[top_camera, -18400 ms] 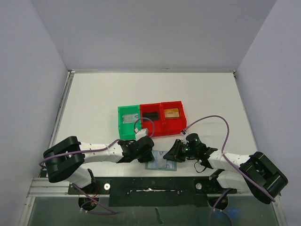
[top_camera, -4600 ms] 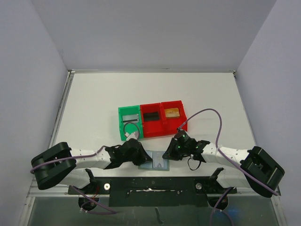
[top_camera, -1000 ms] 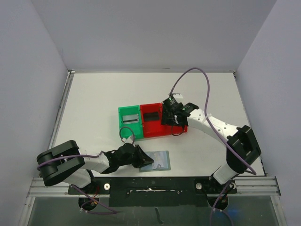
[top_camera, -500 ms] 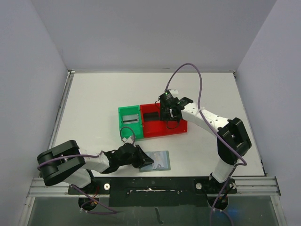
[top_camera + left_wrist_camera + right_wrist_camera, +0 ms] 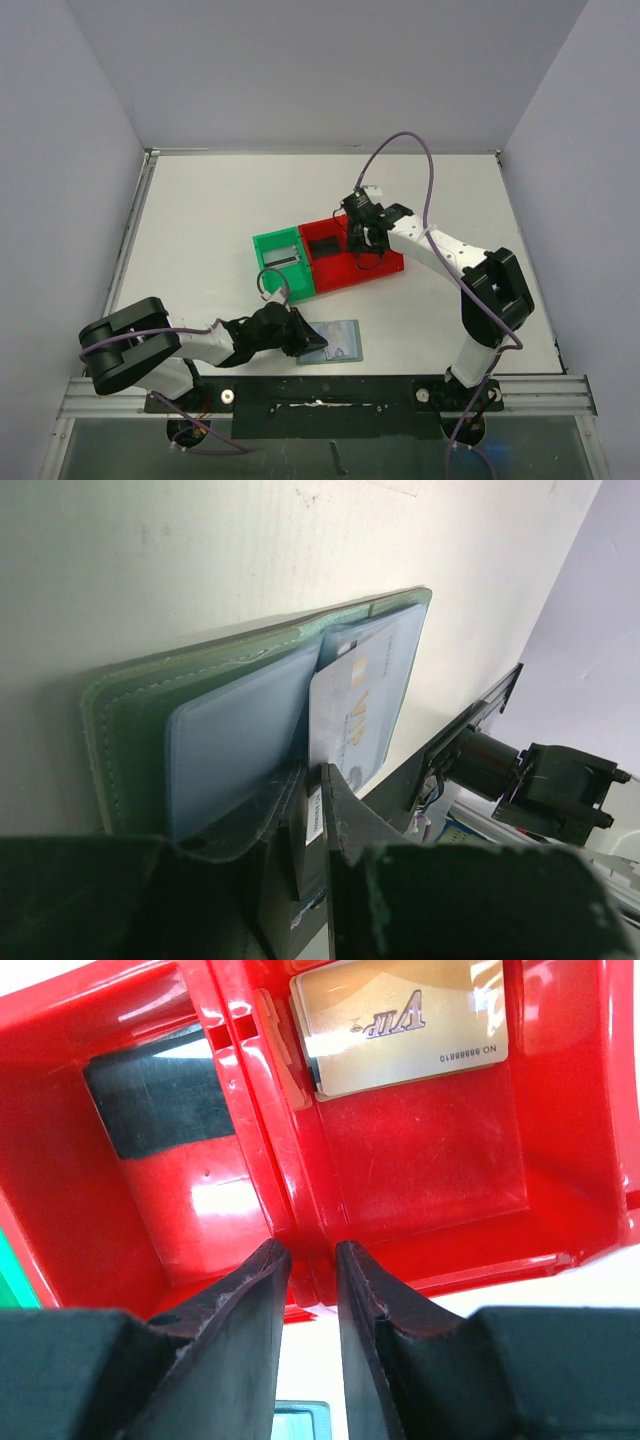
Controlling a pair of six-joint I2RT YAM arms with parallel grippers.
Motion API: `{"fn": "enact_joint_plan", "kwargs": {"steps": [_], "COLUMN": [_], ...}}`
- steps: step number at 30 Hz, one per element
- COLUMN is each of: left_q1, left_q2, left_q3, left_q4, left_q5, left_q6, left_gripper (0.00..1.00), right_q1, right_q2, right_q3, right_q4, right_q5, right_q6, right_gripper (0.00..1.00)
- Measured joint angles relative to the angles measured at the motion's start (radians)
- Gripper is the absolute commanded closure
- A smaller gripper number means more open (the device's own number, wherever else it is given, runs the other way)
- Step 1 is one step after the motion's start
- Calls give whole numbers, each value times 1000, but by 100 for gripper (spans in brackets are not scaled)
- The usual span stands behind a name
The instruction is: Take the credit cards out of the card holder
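Note:
The grey-green card holder [image 5: 342, 338] lies open at the table's near edge. In the left wrist view its pale blue panels [image 5: 235, 725] show, with a pale credit card [image 5: 362, 695] marked VIP sticking out of the right pocket. My left gripper [image 5: 303, 343] is shut over the holder's middle, and the card's lower edge reaches between the fingers. My right gripper [image 5: 362, 243] is slightly open around the wall between the two red bins [image 5: 312, 1250].
A green bin [image 5: 262, 262] holding a grey card joins the red bins [image 5: 392, 262] in one row at mid-table. The left red bin holds a black card [image 5: 160, 1105]. The right one holds a gold VIP card [image 5: 400, 1025]. A black rail runs along the near edge.
My right gripper moved from the card holder to the dividing wall and opened slightly. The row of bins has turned a little, left end nearer. My left gripper stays put.

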Motion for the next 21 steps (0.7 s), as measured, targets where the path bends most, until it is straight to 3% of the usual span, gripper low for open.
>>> {"fn": "enact_joint_plan", "kwargs": {"steps": [5, 10, 14, 21], "left_q1": [0, 0, 0, 0], "left_q2": [0, 0, 0, 0], "left_q3": [2, 5, 6, 6], "left_q4": [-6, -8, -10, -10], "left_q5": [0, 1, 1, 2], "left_q6": [8, 11, 12, 13], "left_gripper": [89, 89, 90, 90], "right_q1": [-12, -14, -14, -17], "right_q2": [0, 0, 10, 72], "right_q3": [-5, -5, 3, 44], "right_q4": [15, 35, 38, 12], "right_q5": [-26, -77, -97, -74], "right_q6": [-20, -70, -101, -123], "right_gripper": [55, 53, 55, 70]}}
